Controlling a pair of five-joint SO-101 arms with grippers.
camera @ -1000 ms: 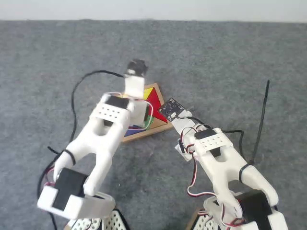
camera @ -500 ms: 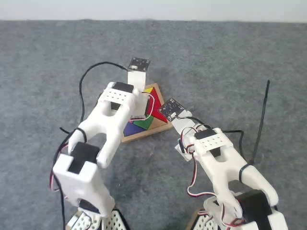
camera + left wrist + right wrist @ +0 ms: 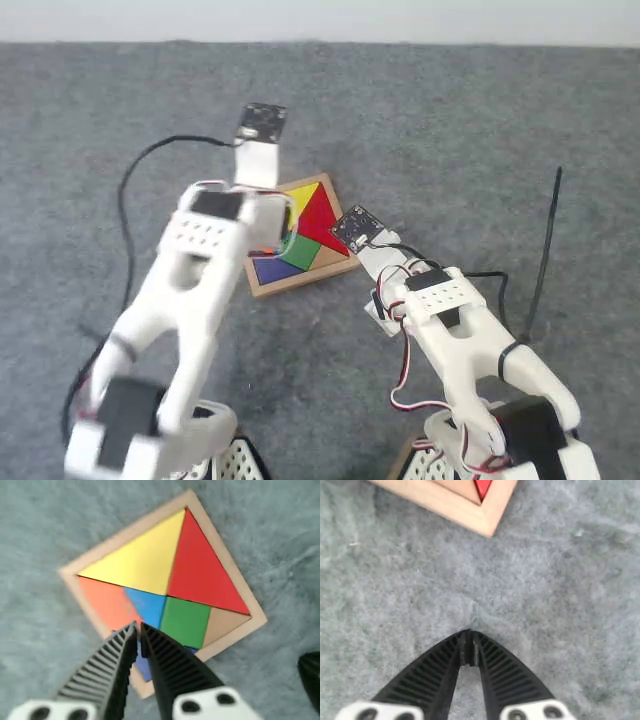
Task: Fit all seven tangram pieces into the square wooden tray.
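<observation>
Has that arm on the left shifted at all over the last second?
Yes. The left arm has swung leftward in the high view, uncovering more of the wooden tray, which stayed put.

worktop (image 3: 560, 580): mottled grey
tray (image 3: 221, 555): pale plain wood
large pieces: yellow triangle (image 3: 142, 560), red triangle (image 3: 202, 575)
smaller pieces: orange piece (image 3: 102, 602), blue triangle (image 3: 150, 607), green square (image 3: 186, 622), tan triangle (image 3: 225, 622), dark blue piece (image 3: 272, 270)
left claw (image 3: 137, 626): black ribbed fingers, white base
right claw (image 3: 469, 647): black ribbed fingers, white base
left arm (image 3: 190, 290), right arm (image 3: 470, 340): white shells, black motors
</observation>
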